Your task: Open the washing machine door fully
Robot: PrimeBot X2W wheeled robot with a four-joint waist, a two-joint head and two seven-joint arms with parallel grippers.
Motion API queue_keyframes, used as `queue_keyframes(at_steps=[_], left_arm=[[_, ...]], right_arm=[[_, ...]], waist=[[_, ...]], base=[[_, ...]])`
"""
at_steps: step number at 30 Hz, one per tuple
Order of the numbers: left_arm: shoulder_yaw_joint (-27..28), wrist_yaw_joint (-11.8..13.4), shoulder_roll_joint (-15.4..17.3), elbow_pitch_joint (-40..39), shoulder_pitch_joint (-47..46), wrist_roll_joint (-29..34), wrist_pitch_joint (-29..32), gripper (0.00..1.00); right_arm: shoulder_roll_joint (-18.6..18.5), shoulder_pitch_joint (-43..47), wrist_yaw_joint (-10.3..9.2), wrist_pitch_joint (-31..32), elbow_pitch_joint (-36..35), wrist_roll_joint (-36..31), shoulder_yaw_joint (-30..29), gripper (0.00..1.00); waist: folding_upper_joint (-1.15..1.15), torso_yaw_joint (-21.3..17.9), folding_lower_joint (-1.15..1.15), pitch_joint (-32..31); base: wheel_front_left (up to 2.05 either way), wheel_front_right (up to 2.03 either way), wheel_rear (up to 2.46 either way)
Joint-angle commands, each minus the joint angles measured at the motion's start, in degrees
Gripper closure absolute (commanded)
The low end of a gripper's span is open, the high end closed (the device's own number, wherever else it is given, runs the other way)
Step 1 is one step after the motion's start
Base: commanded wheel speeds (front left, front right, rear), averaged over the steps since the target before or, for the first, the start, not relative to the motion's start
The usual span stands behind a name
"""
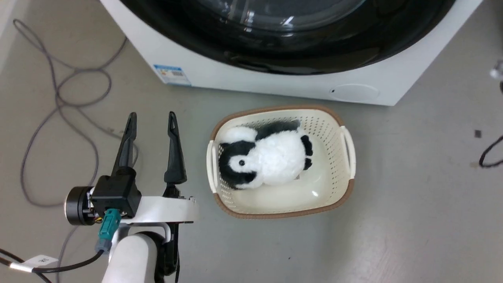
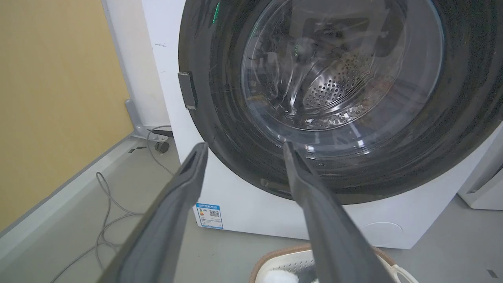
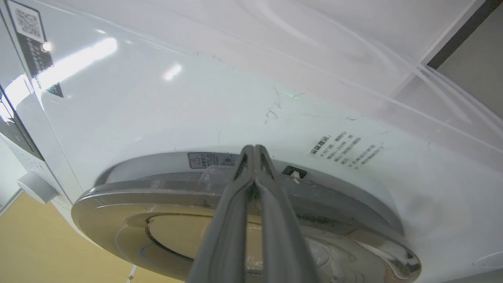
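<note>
Two grippers: left gripper (image 1: 152,114) spread wide and empty, over the floor (image 1: 393,236) left of the basket (image 1: 349,184); right gripper (image 3: 253,148) pinched together, tips at the edge of the washing machine door (image 3: 137,192)
Door: stood slightly ajar, with a gap between it and the washing machine (image 1: 251,80) front
In the way: basket with a toy penguin (image 1: 271,157) stood just before the machine
Around: cables (image 1: 59,98) looped at left
</note>
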Motion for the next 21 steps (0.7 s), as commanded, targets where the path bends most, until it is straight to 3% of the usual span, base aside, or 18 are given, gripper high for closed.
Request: queue_keyframes(at_steps=[1,12,21], left_arm=[[-0.35,0.62,0.03,-0.32,-1.15,-0.43,-0.55,0.0],[-1.6,2.12,0.03,-0.53,-3.01,-1.37,-1.86,0.0],[-2.17,2.73,0.03,-0.14,-3.88,-1.7,-2.82,0.0]], right_arm=[[-0.94,-2.76,0.05,0.64,1.38,1.64,0.62,1.0],[-2.71,-10.14,0.05,4.19,6.41,4.73,5.7,1.0],[-3.54,-10.96,0.06,10.16,6.67,9.3,9.56,1.0]], waist=[[0.0,0.86,-0.01,1.06],[0.0,2.76,-0.01,3.89],[0.0,3.28,-0.01,4.38]], base=[[0.0,0.0,0.0],[0.0,0.0,0.0],[0.0,0.0,0.0]])
